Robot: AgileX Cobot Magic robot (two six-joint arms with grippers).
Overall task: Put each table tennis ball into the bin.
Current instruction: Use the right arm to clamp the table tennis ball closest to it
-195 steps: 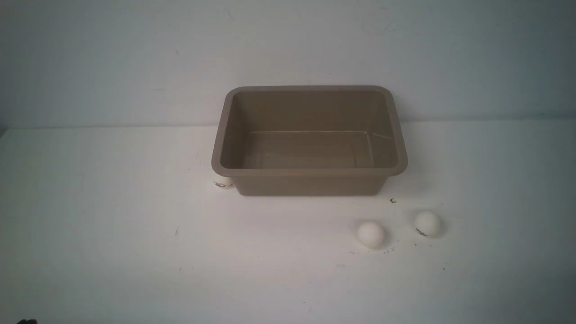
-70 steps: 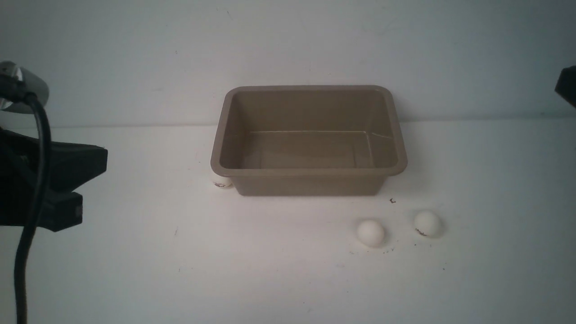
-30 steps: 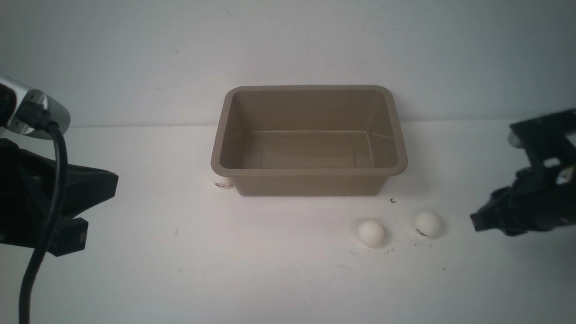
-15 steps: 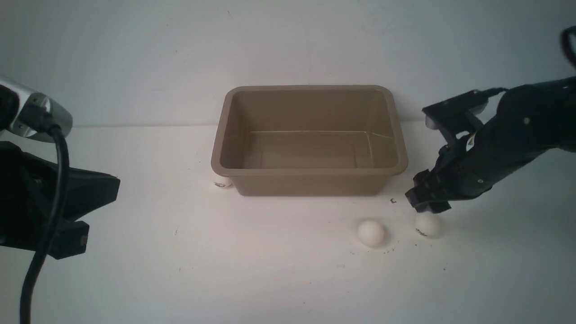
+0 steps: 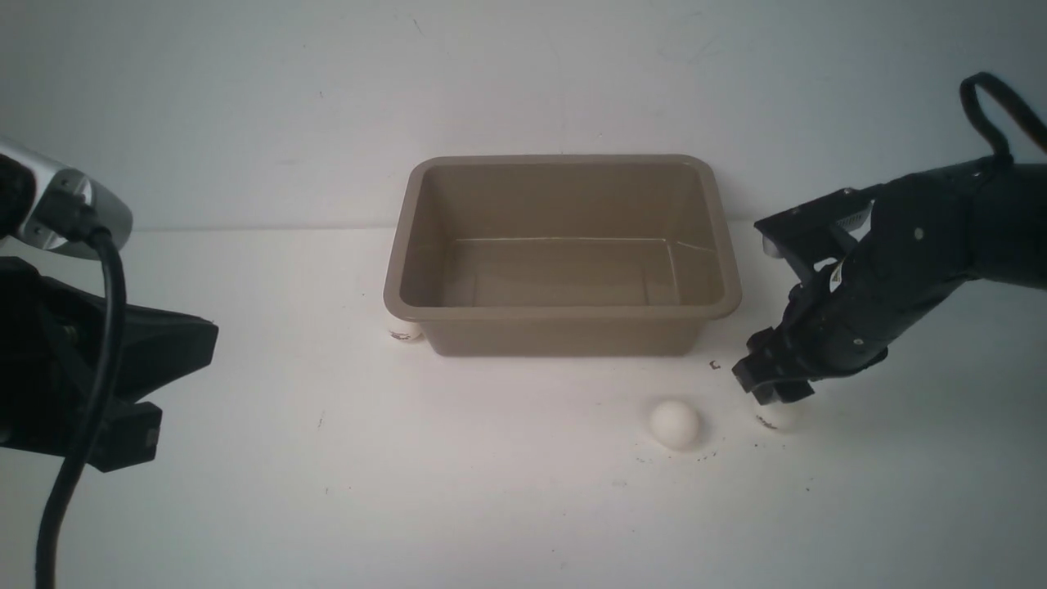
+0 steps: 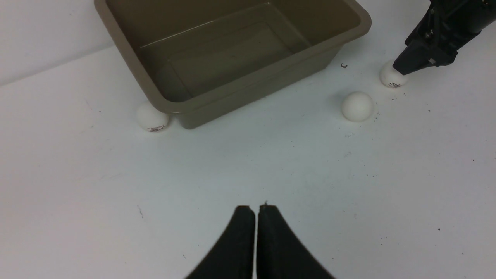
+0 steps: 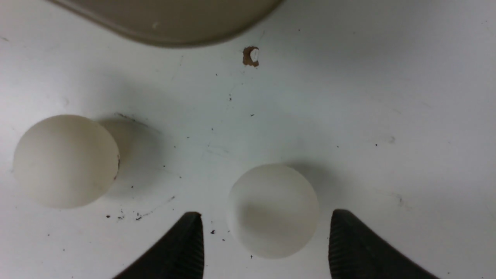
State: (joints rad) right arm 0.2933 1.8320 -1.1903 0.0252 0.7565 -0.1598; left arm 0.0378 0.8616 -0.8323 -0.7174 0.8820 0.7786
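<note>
**Three Balls Lie Outside One Bin**

Near left, the left gripper (image 6: 255,211) hangs shut, holding nothing. Near right lie two smooth matte white balls: one (image 5: 675,424) free, one (image 7: 273,209) between the right gripper's (image 5: 773,393) part-open ribbed jaws, ungripped. Farther, a third ball (image 5: 402,331) touches the taupe plastic rectangular bin's (image 5: 561,312) near-left corner.

A plain white desk (image 5: 245,491) fills the lower part of the front view and meets a pale grey-white wall (image 5: 245,98) along a straight horizontal seam. The desk top is matte and evenly lit, with soft shadows. It is marked by fine dark specks, faint scuffs and one small brown chip (image 7: 251,56).
</note>
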